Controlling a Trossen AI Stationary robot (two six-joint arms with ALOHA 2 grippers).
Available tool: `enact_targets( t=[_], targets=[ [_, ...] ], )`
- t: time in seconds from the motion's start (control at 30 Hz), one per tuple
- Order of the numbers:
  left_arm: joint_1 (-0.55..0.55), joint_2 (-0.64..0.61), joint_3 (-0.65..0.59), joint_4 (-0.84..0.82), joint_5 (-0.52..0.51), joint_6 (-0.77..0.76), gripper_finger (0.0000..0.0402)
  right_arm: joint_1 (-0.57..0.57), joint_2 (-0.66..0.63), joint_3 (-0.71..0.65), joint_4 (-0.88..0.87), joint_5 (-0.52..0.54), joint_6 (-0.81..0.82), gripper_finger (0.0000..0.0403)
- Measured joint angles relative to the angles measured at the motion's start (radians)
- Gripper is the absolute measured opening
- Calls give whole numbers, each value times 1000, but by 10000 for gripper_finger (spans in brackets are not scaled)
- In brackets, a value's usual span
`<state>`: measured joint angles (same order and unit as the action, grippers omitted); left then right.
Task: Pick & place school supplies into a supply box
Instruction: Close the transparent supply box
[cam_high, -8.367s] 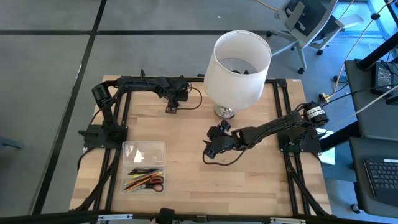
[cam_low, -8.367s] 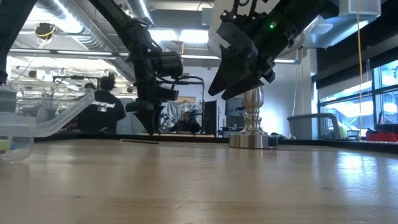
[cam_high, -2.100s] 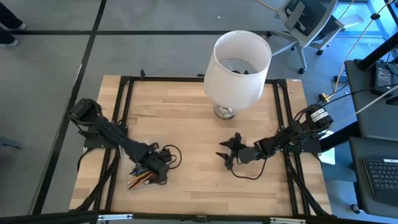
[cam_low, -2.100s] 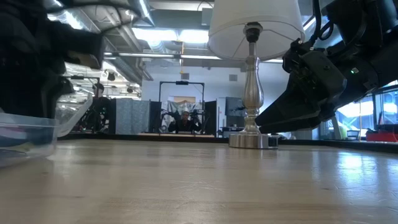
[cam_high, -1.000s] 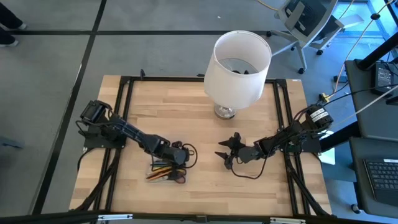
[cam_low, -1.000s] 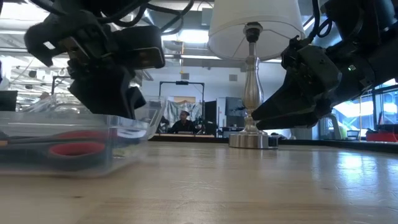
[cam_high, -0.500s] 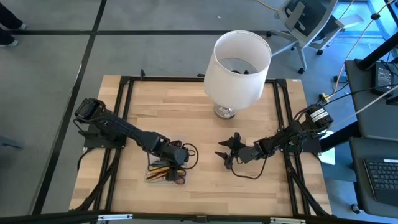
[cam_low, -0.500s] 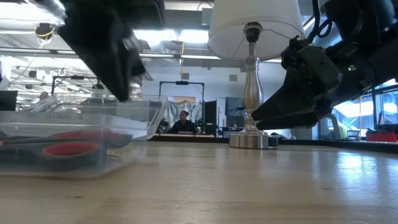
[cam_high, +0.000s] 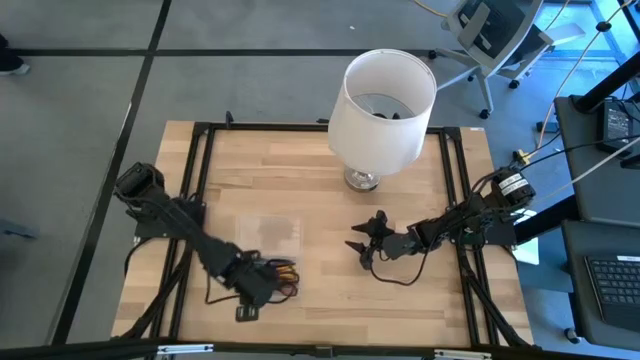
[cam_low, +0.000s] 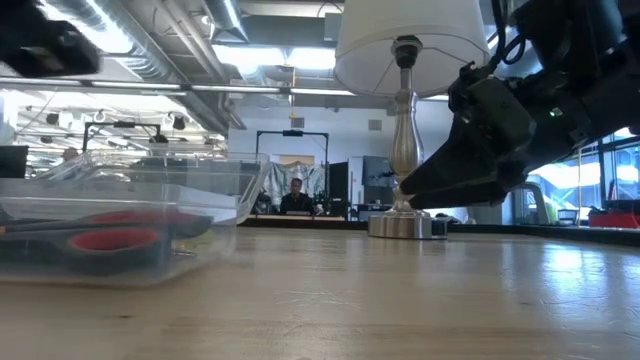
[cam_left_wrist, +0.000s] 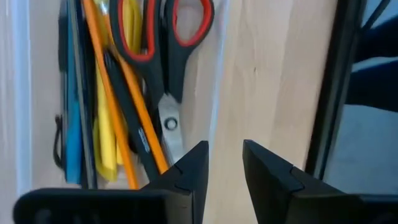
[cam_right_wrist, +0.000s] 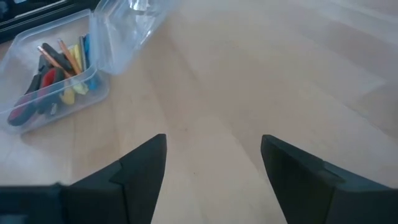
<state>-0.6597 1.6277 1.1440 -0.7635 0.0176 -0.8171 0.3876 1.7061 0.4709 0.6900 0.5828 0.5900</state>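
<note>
The supply box (cam_high: 285, 268) is a clear shallow plastic tray resting flat on the wood near the table's near edge. It also shows in the low view (cam_low: 120, 225) and the right wrist view (cam_right_wrist: 53, 81). Inside lie red-handled scissors (cam_left_wrist: 177, 37) and orange, yellow, blue and black pencils and pens (cam_left_wrist: 109, 106). My left gripper (cam_left_wrist: 225, 163) hovers just on the near side of the box wall (cam_left_wrist: 217, 93), fingers a narrow gap apart, touching nothing. My right gripper (cam_right_wrist: 214, 162) waits partly open above mid-table (cam_high: 365, 248).
The box's clear lid (cam_high: 268, 232) lies on the wood just beyond the box. A lamp with a white shade (cam_high: 382, 100) stands on its metal base (cam_low: 405, 222) at the far middle. The black table frame (cam_left_wrist: 339, 93) runs close along the near edge.
My left gripper has risen and come over to the box from the far side, toward the table's near edge; in the low view it has climbed almost out of the picture. The box and its contents have shifted toward the middle of the table. My right arm has moved a little and come lower.
</note>
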Motion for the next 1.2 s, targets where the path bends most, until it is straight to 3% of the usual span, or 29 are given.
enact_targets(
  t=[0.27, 0.43, 1.2],
  targets=[
    [-67, 1, -37, 0, -111, -97, 90, -47, 0, 0, 3, -8, 0, 265],
    [-76, 1, -58, 12, -113, -115, 88, -64, 0, 0, 14, -52, 3, 265],
    [-79, 59, -107, 112, -63, -77, 72, -65, 0, 0, 16, -52, 0, 265]
  ],
)
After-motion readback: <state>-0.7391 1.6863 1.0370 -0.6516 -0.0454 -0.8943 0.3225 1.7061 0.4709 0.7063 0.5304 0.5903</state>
